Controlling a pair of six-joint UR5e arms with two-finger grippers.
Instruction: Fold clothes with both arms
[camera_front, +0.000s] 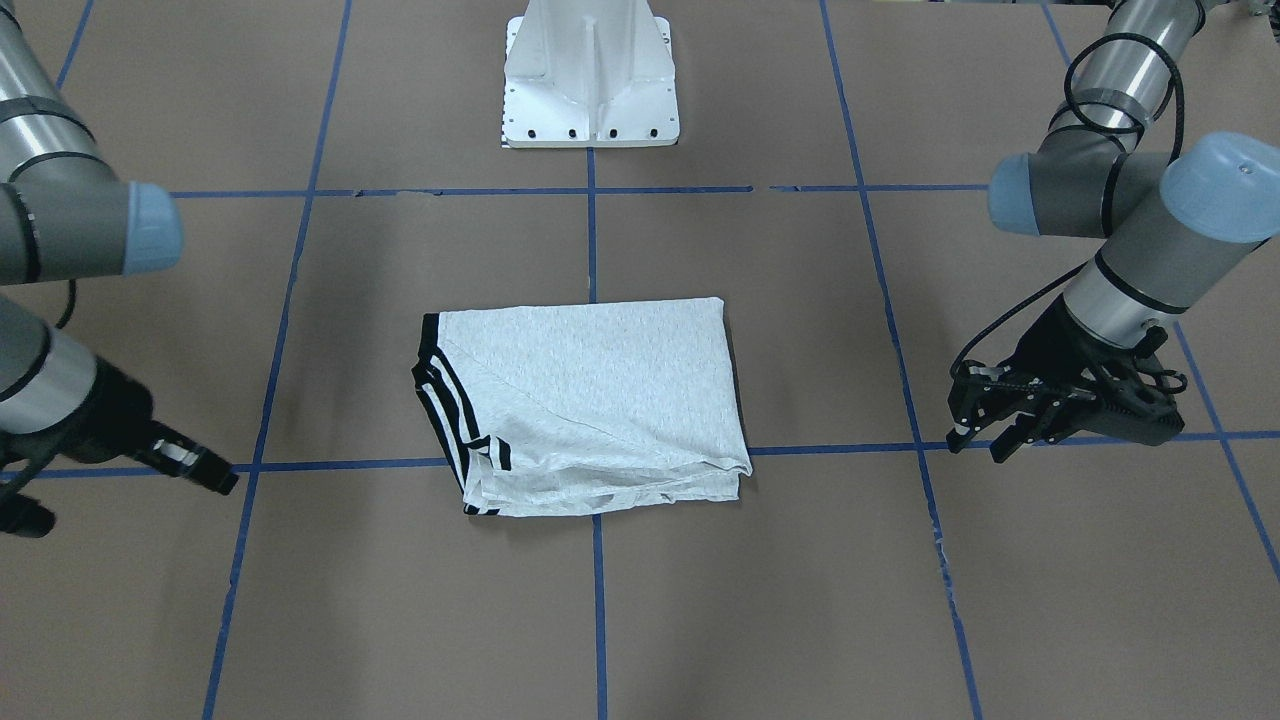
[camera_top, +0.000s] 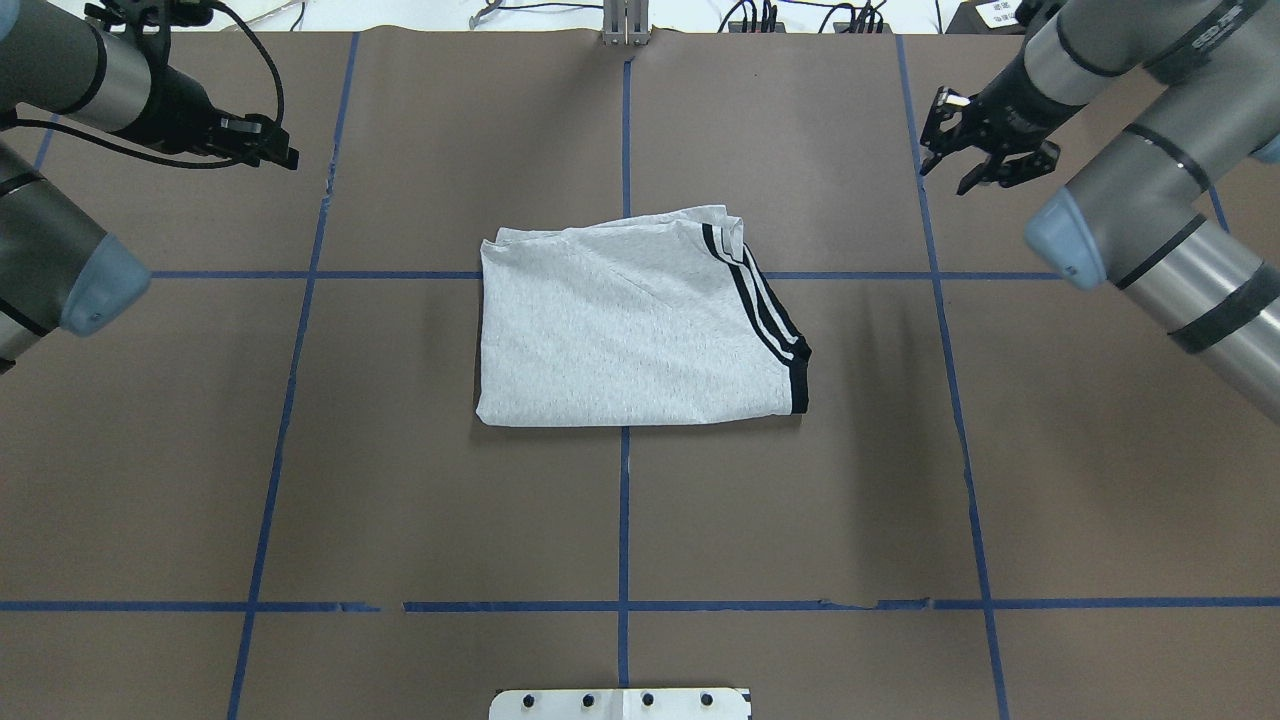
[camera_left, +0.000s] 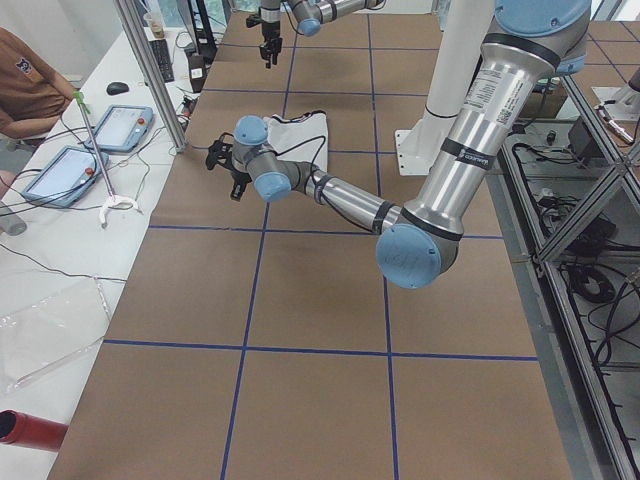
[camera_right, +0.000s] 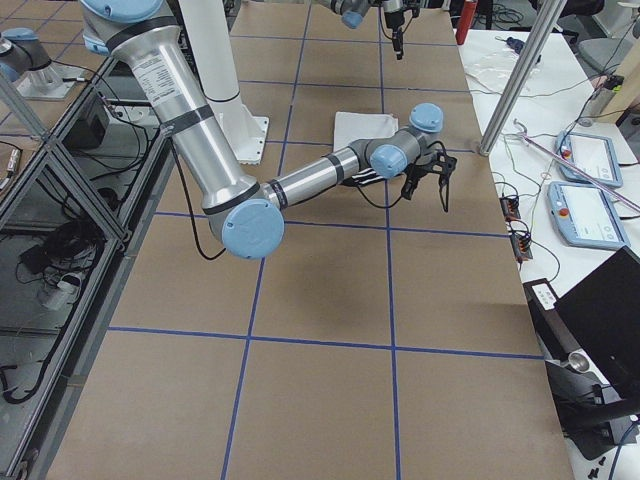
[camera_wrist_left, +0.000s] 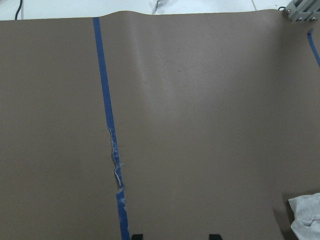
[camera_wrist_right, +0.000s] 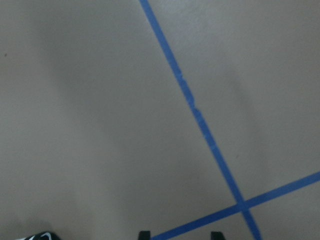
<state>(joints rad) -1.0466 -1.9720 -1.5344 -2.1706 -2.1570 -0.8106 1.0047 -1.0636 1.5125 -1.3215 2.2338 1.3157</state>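
Note:
The light grey T-shirt (camera_top: 630, 320) lies folded into a rectangle at the table's centre (camera_front: 590, 400). Its black-and-white stripes run along the edge toward my right arm. The print and the collar are hidden inside the fold. My left gripper (camera_top: 280, 150) hovers open over bare paper, far to the left of the shirt (camera_front: 980, 445). Only a shirt corner (camera_wrist_left: 305, 217) shows in its wrist view. My right gripper (camera_top: 945, 178) hangs open, beyond the shirt's striped side (camera_front: 225, 485). A scrap of striped cloth (camera_wrist_right: 37, 236) is at the right wrist view's bottom edge.
Brown paper with a blue tape grid (camera_top: 622, 500) covers the table. The white pedestal base (camera_front: 590, 80) stands at the robot's side. Along the far edge run metal posts (camera_left: 150, 75), an operators' bench with tablets (camera_left: 120, 125) and a seated person (camera_left: 30, 85).

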